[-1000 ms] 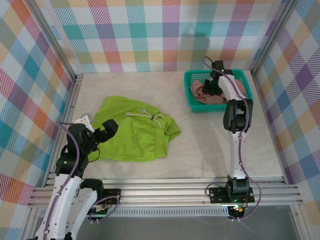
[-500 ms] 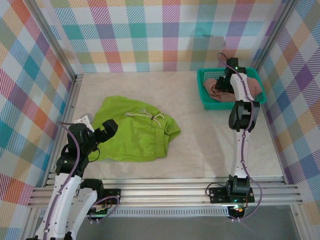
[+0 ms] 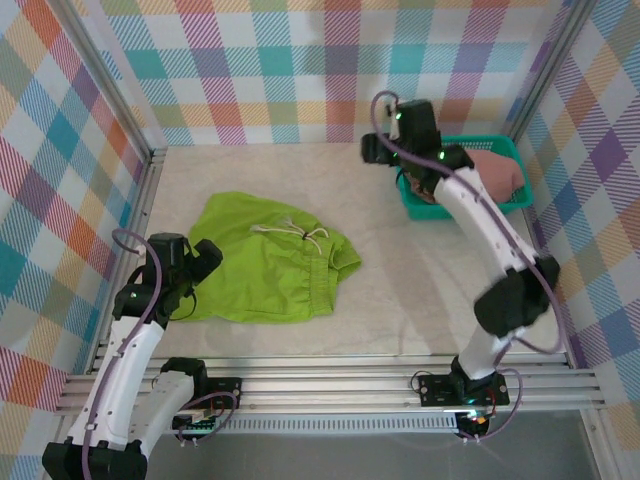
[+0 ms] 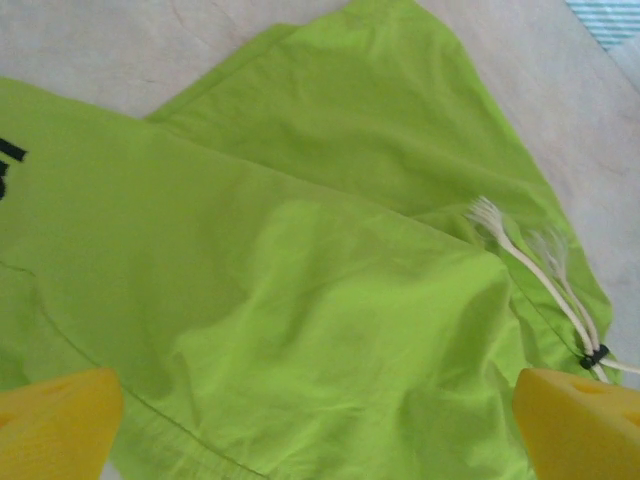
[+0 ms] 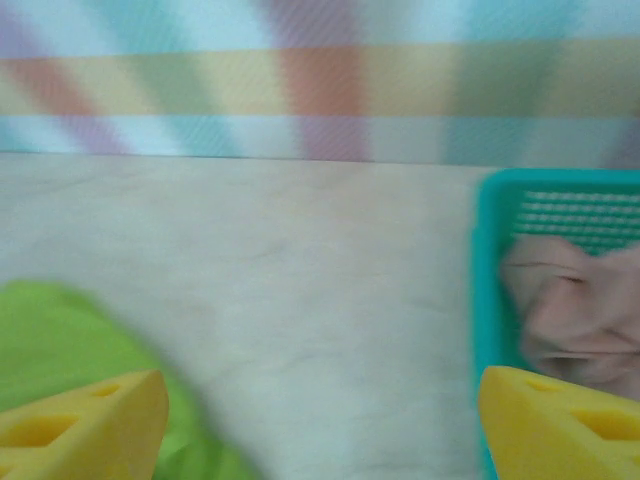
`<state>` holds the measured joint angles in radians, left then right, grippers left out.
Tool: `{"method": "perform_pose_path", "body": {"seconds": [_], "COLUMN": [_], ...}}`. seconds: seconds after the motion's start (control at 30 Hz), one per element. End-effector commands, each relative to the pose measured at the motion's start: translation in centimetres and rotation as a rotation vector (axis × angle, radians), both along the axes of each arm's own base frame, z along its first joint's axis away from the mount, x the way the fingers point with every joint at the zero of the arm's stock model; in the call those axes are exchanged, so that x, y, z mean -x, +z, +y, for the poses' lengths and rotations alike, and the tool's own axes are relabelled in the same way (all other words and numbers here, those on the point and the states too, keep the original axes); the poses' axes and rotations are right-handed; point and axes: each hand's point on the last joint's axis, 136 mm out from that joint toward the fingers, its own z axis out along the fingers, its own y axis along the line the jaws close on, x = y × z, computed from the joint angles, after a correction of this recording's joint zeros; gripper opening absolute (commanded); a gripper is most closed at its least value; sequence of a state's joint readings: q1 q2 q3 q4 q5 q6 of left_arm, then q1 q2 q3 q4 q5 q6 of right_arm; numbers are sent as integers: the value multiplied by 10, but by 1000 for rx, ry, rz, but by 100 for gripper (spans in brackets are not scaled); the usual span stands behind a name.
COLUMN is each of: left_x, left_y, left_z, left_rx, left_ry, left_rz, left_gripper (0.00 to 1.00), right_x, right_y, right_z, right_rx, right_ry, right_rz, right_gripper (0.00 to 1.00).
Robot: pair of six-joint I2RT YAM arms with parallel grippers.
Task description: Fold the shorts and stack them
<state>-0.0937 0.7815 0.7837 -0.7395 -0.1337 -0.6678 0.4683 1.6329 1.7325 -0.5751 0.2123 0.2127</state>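
Top view: left end effector [image 3: 207,260] spread wide and empty at the left edge of the lime green shorts [image 3: 275,262], flat at centre left of the desk [image 3: 400,290]; right end effector [image 3: 372,152] upper centre, just left of the teal basket [image 3: 515,203] holding the salmon pink shorts [image 3: 497,172]. Left wrist: yellow fingers [image 4: 55,420] far apart in the bottom corners, green cloth between, nothing gripped. Right wrist, blurred: fingers [image 5: 80,420] wide apart, empty, above bare desk.

Salmon shorts [image 5: 575,310] blurred, apparently edge-cropped.
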Motion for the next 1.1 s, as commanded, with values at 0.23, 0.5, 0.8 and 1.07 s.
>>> {"method": "perform_pose_path", "body": {"seconds": [0.23, 0.5, 0.8, 1.07], "left_x": [9, 17, 15, 14], "left_y": [-19, -40, -63, -84], "left_z": [-6, -6, -9, -8], "left_rx": [87, 103, 124, 126], "left_ry": [27, 37, 42, 55], "left_rz": [15, 38, 46, 78], "left_gripper": [100, 100, 100, 100], "right_x": [124, 124, 116, 112], "right_y": [-181, -235, -249, -255], "right_z": [67, 37, 41, 66], "right_rx": [-175, -422, -830, -935], "right_ry": [28, -240, -429, -431], "right_rz": [447, 553, 615, 720], "right_gripper": [81, 70, 65, 62]}}
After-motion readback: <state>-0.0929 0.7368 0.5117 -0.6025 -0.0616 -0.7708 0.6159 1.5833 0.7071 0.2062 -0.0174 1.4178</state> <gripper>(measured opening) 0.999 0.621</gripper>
